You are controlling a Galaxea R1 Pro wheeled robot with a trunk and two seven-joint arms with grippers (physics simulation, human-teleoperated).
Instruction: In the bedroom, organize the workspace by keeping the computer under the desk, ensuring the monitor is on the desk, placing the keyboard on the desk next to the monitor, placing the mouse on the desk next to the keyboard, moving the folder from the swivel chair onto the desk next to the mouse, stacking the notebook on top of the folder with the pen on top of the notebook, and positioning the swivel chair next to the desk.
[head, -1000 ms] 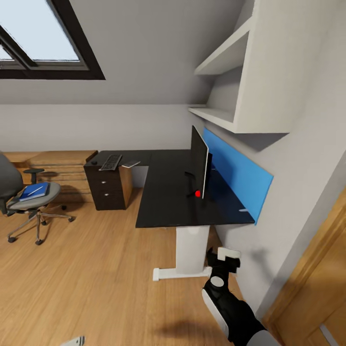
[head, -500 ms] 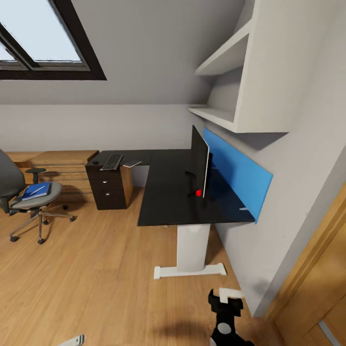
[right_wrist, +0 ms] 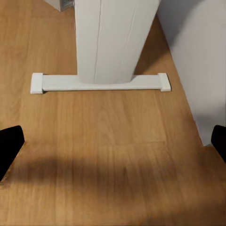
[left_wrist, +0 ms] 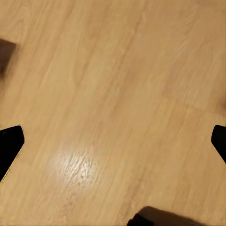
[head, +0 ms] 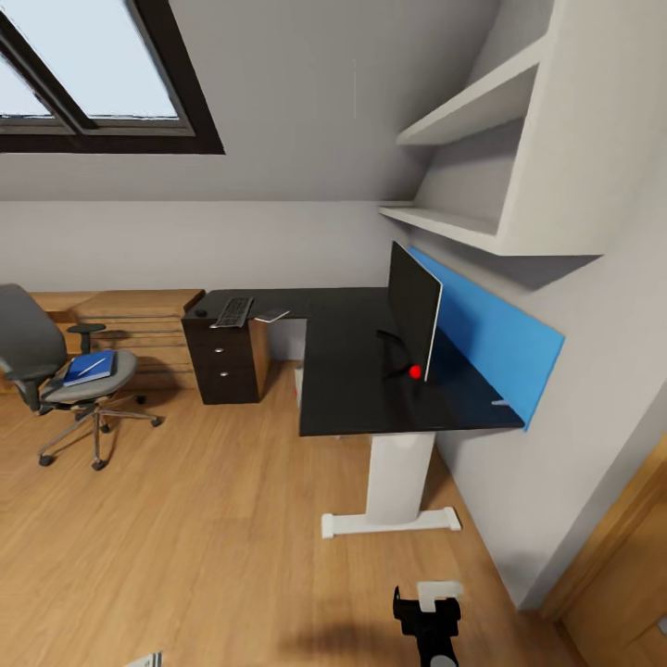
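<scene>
Black and L-shaped, the table (head: 352, 371) runs along the right wall on a white pedestal leg (head: 396, 482), with a thin black flat-panel monitor (head: 413, 310) standing upright near its right edge in front of a blue wall panel (head: 500, 338). At the table's far left corner lies a dark keyboard (head: 233, 311), a small black mouse (head: 201, 313) just beside it on the left, and a pale flat object on the right whose kind I cannot tell. A dark drawer cabinet (head: 225, 366) stands under that corner. Well apart on the wooden floor (head: 185, 528), the grey swivel chair (head: 65, 371) carries a blue folder (head: 90, 368) on its seat with a white pen-like stick on top. White wall shelves (head: 482, 167) hang above the table. The right end effector (head: 427, 611) hangs low over the floor near the pedestal foot, its fingers (right_wrist: 9, 143) spread wide. The left end effector (left_wrist: 113, 146) faces bare floor, fingertips far apart.
</scene>
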